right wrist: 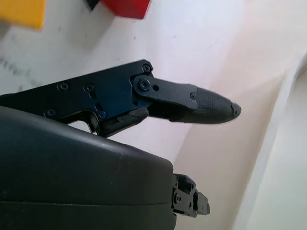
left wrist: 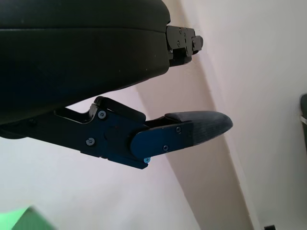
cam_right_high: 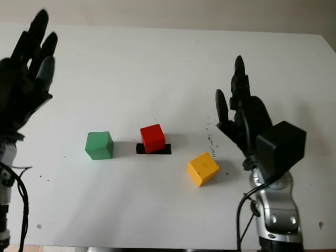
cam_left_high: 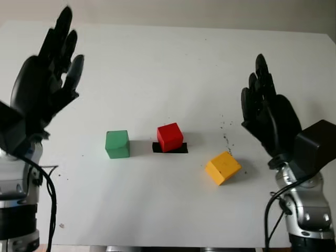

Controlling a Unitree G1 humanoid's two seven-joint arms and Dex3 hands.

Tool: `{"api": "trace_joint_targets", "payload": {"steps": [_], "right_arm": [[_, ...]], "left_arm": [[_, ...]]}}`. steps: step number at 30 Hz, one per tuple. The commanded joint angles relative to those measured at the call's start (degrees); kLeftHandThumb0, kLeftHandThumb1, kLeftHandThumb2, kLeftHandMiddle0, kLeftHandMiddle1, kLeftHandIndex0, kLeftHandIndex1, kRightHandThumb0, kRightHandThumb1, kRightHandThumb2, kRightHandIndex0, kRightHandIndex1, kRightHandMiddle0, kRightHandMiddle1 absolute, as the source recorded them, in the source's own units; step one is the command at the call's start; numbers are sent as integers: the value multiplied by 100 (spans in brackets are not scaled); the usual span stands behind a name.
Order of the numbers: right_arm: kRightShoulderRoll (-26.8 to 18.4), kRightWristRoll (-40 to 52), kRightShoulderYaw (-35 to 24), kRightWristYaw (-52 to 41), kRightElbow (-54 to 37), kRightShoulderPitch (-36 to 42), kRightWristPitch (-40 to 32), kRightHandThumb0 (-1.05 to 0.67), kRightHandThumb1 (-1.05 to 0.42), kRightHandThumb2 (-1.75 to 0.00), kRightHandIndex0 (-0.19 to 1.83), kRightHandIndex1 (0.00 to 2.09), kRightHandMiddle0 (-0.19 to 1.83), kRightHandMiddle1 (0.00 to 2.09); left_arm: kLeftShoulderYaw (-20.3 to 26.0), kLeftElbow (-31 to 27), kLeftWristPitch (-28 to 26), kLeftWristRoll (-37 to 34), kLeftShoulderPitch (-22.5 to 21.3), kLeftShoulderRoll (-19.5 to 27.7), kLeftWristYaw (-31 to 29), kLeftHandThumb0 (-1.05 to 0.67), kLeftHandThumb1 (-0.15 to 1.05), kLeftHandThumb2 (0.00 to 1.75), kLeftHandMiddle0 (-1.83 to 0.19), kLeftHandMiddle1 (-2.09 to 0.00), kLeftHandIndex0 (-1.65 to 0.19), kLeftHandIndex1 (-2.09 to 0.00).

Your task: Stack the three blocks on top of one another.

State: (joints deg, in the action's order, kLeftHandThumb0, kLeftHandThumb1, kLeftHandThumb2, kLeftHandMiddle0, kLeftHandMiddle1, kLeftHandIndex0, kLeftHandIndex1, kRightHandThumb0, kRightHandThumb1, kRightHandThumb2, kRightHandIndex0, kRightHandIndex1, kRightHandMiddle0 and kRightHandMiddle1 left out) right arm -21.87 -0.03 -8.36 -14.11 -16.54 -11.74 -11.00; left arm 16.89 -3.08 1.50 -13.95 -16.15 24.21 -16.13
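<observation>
Three blocks are sitting apart on the white counter [cam_left_high: 168,68]: the green block [cam_left_high: 117,144] to the left, the red block [cam_left_high: 170,137] in the middle on a black patch [cam_left_high: 179,149], and the yellow block [cam_left_high: 222,167] nearer and to the right, turned at an angle. None is stacked yet. The left hand [cam_left_high: 44,84] and right hand [cam_left_high: 268,113] are hovering open above the counter at either side, holding nothing. The blocks are looking small, rigid and light, probably smooth-faced, so pinching two opposite flat sides should be holding best.

Three blocks [cam_left_high: 170,137] lie separately across the table [cam_left_high: 157,63], none stacked, between the two raised hands.
</observation>
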Motion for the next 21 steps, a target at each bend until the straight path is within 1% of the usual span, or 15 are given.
{"api": "trace_joint_targets", "payload": {"steps": [1,2,4,6,7,9,10,11,14,17,19,21], "right_arm": [[-562,-302,-41,-193,-187,-122,76,-78,-105,-49,-9,6,1,10],[-743,-358,-76,-314,-212,-160,56,-80,-105,-47,-8,7,3,11],[-1044,-207,-210,-654,-275,-217,35,-80,-105,-24,-7,7,7,10],[-1453,-192,-298,-1024,-297,-251,230,-74,-98,-11,-4,8,8,9],[-1650,-229,-323,-1184,-331,-268,283,-72,-93,-6,-2,9,11,10],[-2042,-274,-371,-1519,-538,-301,188,-69,-87,-3,1,9,17,11],[-2175,-288,-389,-1636,-638,-308,130,-64,-83,-3,2,9,23,12],[-2304,-322,-396,-1737,-736,-311,104,-62,-82,-3,2,8,25,11],[-2732,-595,-330,-2030,-940,-270,318,-63,-81,-4,3,7,32,11],[-3165,-868,-254,-2437,-1100,-172,629,-66,-80,-5,1,6,35,10],[-3420,-968,-238,-2750,-1266,-124,603,-66,-78,-4,0,5,35,9],[-3557,-1050,-259,-2934,-1436,-59,619,-64,-76,-4,0,5,36,8]], "left_arm": [[137,-174,-61,-153,229,-77,2,-72,105,65,16,-4,15,-2],[165,-219,-129,-232,316,-114,17,-71,105,65,16,-4,16,-2],[210,-362,-245,-294,493,-207,132,-73,105,64,16,-5,15,-3],[230,-537,-221,-276,696,-298,213,-78,105,64,14,-5,13,-4],[233,-621,-163,-269,806,-336,215,-78,105,66,15,-5,15,-4],[222,-870,-163,-261,1043,-453,293,-79,105,69,15,-5,16,-4],[212,-985,-202,-252,1130,-503,351,-79,105,70,15,-5,16,-4],[192,-1126,-275,-239,1218,-545,417,-79,105,71,15,-5,16,-4],[143,-1449,-374,-232,1432,-642,512,-79,105,72,15,-5,17,-4],[164,-1593,-333,-243,1537,-743,579,-78,105,73,16,-5,18,-4],[193,-1657,-397,-282,1557,-778,628,-77,105,73,16,-5,18,-4],[210,-1706,-474,-315,1590,-781,643,-77,105,73,17,-5,18,-4]]}}
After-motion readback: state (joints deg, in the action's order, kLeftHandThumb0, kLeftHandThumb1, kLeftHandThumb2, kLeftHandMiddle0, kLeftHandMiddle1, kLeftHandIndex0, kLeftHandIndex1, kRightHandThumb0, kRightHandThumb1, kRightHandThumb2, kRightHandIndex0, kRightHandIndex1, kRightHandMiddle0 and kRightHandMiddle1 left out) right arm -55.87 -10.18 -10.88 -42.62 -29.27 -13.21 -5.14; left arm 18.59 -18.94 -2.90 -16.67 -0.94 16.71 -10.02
